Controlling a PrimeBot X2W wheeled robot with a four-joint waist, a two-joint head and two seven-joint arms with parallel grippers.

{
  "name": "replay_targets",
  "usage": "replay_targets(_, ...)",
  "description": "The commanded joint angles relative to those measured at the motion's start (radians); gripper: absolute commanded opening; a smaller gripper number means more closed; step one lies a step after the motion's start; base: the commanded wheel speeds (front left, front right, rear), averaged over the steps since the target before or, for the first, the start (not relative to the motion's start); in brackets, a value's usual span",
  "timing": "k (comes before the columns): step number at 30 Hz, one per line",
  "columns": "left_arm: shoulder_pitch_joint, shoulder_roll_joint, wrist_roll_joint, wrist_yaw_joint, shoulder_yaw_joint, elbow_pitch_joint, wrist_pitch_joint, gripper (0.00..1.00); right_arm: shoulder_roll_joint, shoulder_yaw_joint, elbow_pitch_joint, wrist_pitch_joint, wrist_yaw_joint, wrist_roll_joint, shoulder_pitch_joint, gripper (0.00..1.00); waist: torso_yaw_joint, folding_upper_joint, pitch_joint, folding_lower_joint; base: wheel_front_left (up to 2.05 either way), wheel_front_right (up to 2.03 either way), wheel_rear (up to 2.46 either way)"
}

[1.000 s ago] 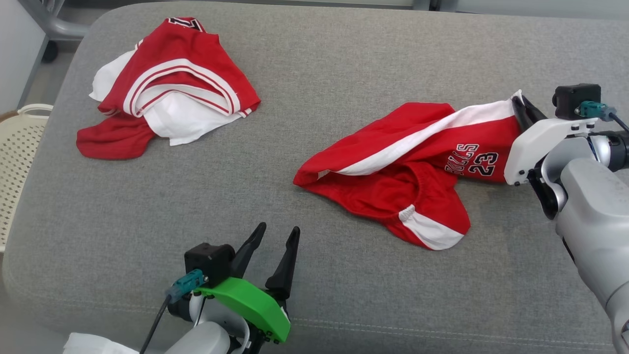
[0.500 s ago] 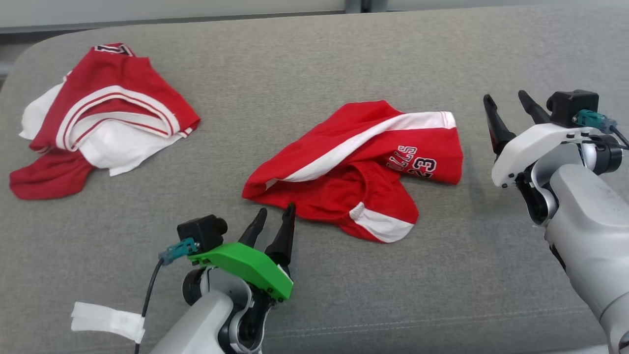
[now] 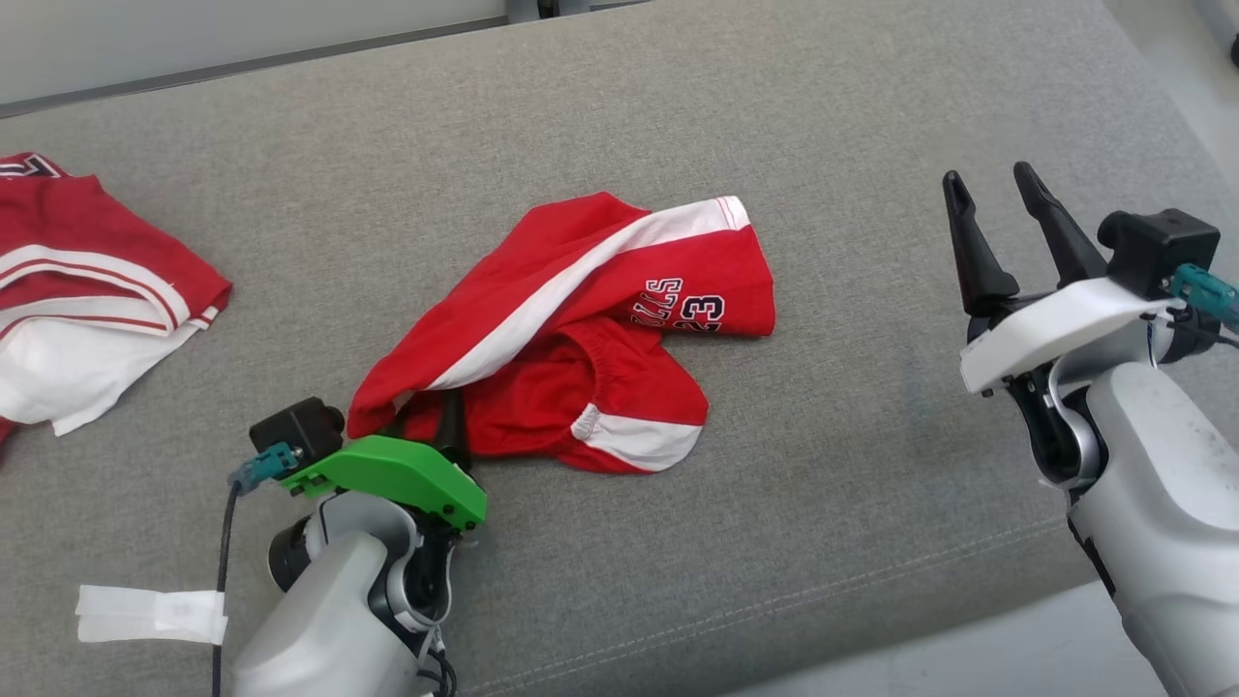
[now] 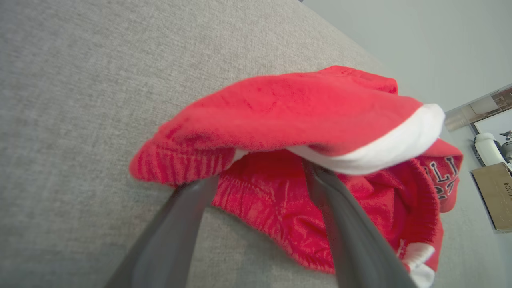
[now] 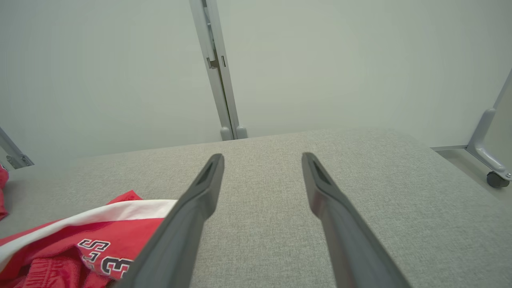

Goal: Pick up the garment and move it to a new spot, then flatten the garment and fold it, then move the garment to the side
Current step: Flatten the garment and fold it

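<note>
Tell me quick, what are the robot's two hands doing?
Left gripper: open, poking into the red shorts, not gripping.
Right gripper: open, holding nothing.

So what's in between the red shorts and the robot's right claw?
Just bare grey cushion. The head view shows that stretch, from the red shorts across to the open right gripper, with nothing lying on it.

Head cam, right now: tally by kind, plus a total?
Garment heaps: 2, the red shorts and a red-and-white heap at the left edge
Grippers: 2, the left gripper and the right gripper
Tags: 1, a white tag by the left arm's cable
Total: 5
</note>
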Motion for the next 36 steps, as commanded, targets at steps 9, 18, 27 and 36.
replay_targets(9, -0.024, -0.015, 0.102, 0.005, 0.206, -0.004, -0.025, 0.89, 0.04, -0.083, -0.162, -0.003, 0.0, -0.053, 0.149, 1.0, -0.03, -0.0001, 0.026, 0.0, 0.0, 0.0, 0.0)
replay_targets(18, 0.035, -0.062, 0.253, -0.044, 0.359, -0.076, -0.026, 0.01, 0.066, -0.119, -0.212, 0.015, 0.0, -0.081, 0.185, 1.0, -0.014, -0.0001, 0.027, 0.0, 0.0, 0.0, 0.0)
replay_targets(27, 0.047, -0.078, 0.291, -0.143, 0.311, -0.039, 0.02, 0.0, 0.074, -0.138, -0.243, 0.037, 0.0, -0.098, 0.207, 1.0, 0.01, -0.0001, 0.008, 0.0, 0.0, 0.0, 0.0)
replay_targets(36, 0.116, 0.055, 0.23, -0.218, 0.267, -0.24, 0.28, 0.0, 0.064, -0.153, -0.268, 0.069, 0.0, -0.107, 0.241, 1.0, 0.036, -0.0001, -0.026, 0.0, 0.0, 0.0, 0.0)
